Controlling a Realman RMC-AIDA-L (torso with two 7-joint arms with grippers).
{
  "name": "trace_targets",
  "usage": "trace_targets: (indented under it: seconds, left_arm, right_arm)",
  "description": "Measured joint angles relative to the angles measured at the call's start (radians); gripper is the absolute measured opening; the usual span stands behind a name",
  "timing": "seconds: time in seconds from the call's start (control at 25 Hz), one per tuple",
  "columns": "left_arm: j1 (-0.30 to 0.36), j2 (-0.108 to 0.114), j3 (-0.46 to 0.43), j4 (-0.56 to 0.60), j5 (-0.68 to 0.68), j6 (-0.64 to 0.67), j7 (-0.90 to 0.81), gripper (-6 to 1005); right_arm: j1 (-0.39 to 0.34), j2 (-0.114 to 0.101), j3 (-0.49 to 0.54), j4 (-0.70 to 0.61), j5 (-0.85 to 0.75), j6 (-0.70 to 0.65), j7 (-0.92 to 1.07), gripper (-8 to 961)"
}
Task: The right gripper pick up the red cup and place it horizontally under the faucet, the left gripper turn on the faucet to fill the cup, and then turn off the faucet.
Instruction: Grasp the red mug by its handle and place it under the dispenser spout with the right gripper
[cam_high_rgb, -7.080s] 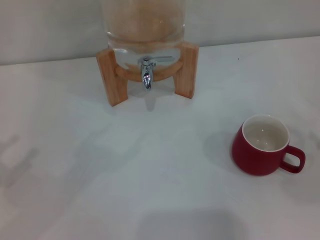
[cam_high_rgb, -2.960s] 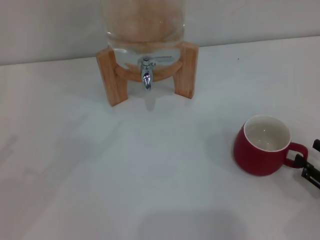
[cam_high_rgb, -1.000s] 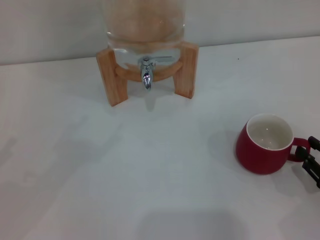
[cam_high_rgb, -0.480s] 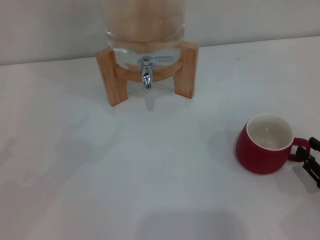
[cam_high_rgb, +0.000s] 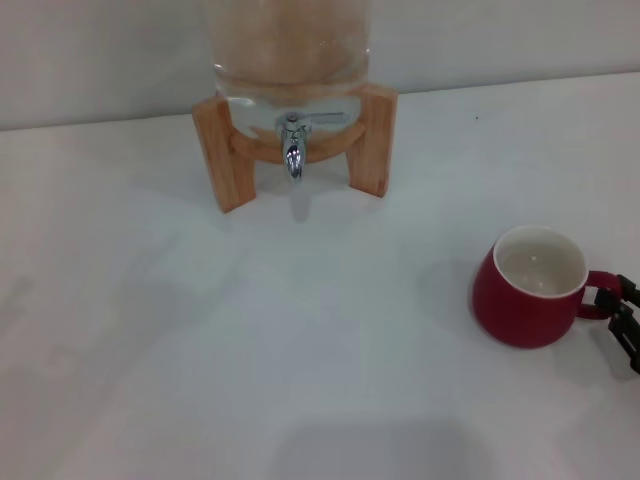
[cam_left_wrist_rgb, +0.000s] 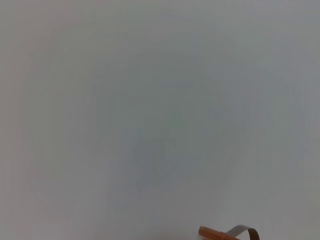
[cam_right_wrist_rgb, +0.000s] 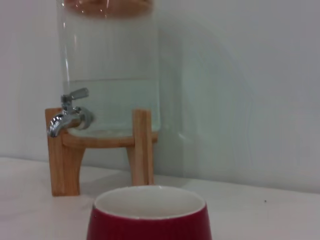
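The red cup (cam_high_rgb: 528, 290) stands upright on the white table at the right, its loop handle (cam_high_rgb: 598, 297) pointing right. My right gripper (cam_high_rgb: 622, 303) reaches in from the right edge; its black fingers sit on either side of the handle and are still closing on it. The faucet (cam_high_rgb: 292, 150) sticks out of the glass dispenser jar (cam_high_rgb: 290, 50) on its wooden stand (cam_high_rgb: 225, 150) at the back centre, well to the left of the cup. The right wrist view shows the cup's rim (cam_right_wrist_rgb: 150, 212) close up, with the faucet (cam_right_wrist_rgb: 67, 117) beyond it. The left gripper is out of view.
The white table (cam_high_rgb: 250, 340) spreads between the stand and the cup. A pale wall rises right behind the jar. The left wrist view shows plain white surface and the edge of the jar's wooden lid (cam_left_wrist_rgb: 212, 232).
The right gripper came in from the right edge and its fingers settled around the cup's handle. The cup shifted slightly to the right and away. Over the last half second little moved.
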Motion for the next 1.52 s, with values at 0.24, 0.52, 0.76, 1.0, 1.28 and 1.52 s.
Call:
trace_targets:
  seconds: [0.24,0.52,0.76,1.0,1.28,1.52]
  left_arm:
    - [0.006,-0.001,0.0,0.0,0.0,0.0,0.001,874]
    - [0.008,-0.002,0.0,0.0,0.0,-0.002,0.0,874]
    - [0.007,-0.003,0.0,0.0,0.0,-0.007,0.0,874]
    - [0.009,-0.003,0.0,0.0,0.0,-0.008,0.0,874]
    - [0.01,-0.003,0.0,0.0,0.0,-0.006,0.0,874]
    - [0.011,-0.003,0.0,0.0,0.004,-0.004,0.001,875]
  right_arm:
    - [0.001,0.0,-0.005,-0.005,0.0,0.027,-0.007,196]
    - [0.003,0.0,-0.008,-0.006,-0.002,0.013,-0.008,167]
    - [0.012,0.0,-0.008,0.0,-0.002,0.009,-0.009,159]
    - [0.013,0.0,-0.009,0.002,-0.005,0.012,-0.009,156]
    - [0.024,0.0,-0.005,0.011,-0.001,0.025,-0.007,155]
    - [0.06,0.0,-0.009,0.037,-0.001,0.035,-0.008,155]
